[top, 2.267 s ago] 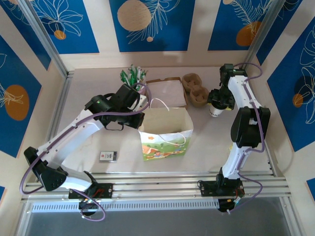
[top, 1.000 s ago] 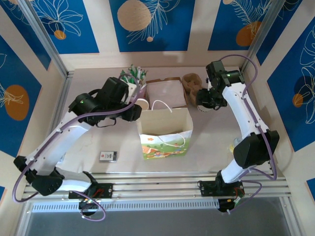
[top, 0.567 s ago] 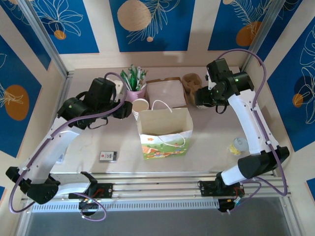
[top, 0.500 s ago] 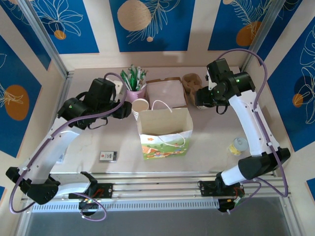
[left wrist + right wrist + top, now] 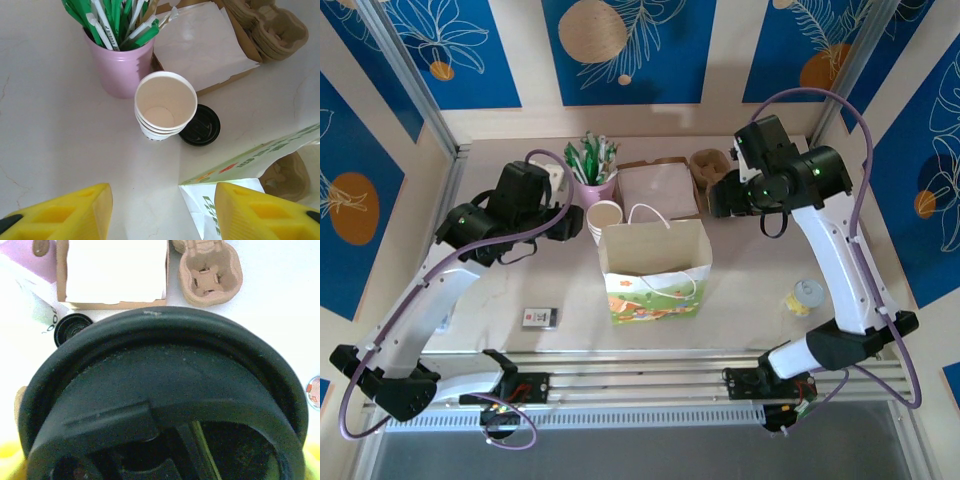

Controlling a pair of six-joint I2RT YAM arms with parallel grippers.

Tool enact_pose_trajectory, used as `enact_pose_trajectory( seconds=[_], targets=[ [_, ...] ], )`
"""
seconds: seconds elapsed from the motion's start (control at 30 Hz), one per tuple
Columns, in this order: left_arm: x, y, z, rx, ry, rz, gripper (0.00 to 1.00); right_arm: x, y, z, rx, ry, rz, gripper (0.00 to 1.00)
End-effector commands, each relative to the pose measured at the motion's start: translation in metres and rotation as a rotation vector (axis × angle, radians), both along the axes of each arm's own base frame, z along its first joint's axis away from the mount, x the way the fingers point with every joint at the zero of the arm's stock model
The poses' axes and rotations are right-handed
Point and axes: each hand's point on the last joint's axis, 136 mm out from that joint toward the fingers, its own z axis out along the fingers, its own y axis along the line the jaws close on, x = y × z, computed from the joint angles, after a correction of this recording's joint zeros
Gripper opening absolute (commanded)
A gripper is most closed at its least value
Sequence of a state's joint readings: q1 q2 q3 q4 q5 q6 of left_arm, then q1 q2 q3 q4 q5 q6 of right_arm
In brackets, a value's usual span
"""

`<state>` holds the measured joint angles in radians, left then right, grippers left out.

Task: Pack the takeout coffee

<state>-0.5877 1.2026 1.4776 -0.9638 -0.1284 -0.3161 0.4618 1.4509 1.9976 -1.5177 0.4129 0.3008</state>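
Observation:
The takeout coffee point(image 5: 165, 385) looms in the right wrist view, its black lid right under the camera. My right gripper point(image 5: 723, 197) is shut on it, held above the table right of the napkin box and behind the bag's right corner. The open paper bag point(image 5: 656, 262) stands upright in the middle, and its printed edge point(image 5: 235, 175) reaches into the left wrist view. My left gripper point(image 5: 568, 224) hovers open and holds nothing, left of the bag, its yellow fingertips point(image 5: 65, 212) well short of the stack of lidless cups point(image 5: 165, 105).
A pink cup of green-white sticks point(image 5: 592, 180) and a box of white napkins point(image 5: 660, 188) stand at the back. Pulp cup carriers point(image 5: 707, 165) lie beside the box. A loose black lid point(image 5: 200, 125) lies by the cup stack. A small card point(image 5: 540, 317) and a small round tub point(image 5: 805, 296) lie nearer the front.
The right arm has lifted the coffee and carried it left, closer to the bag. The left arm has drawn back to the left, away from the cup stack.

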Motion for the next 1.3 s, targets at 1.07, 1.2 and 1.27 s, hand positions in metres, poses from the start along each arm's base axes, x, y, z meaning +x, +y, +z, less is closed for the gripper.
enact_pose_trajectory(
  seconds=[1.07,1.2,1.27],
  targets=[
    [0.006,0.012,-0.002,-0.056,-0.005,0.047,0.56,-0.103,0.045,0.029,-0.003,0.007,0.259,0.79],
    [0.008,0.013,-0.004,-0.062,-0.001,0.051,0.56,-0.108,0.040,0.025,-0.001,0.019,0.252,0.79],
    [0.008,0.012,-0.005,-0.064,0.004,0.049,0.56,-0.112,0.041,0.018,-0.004,0.046,0.259,0.78]
  ],
)
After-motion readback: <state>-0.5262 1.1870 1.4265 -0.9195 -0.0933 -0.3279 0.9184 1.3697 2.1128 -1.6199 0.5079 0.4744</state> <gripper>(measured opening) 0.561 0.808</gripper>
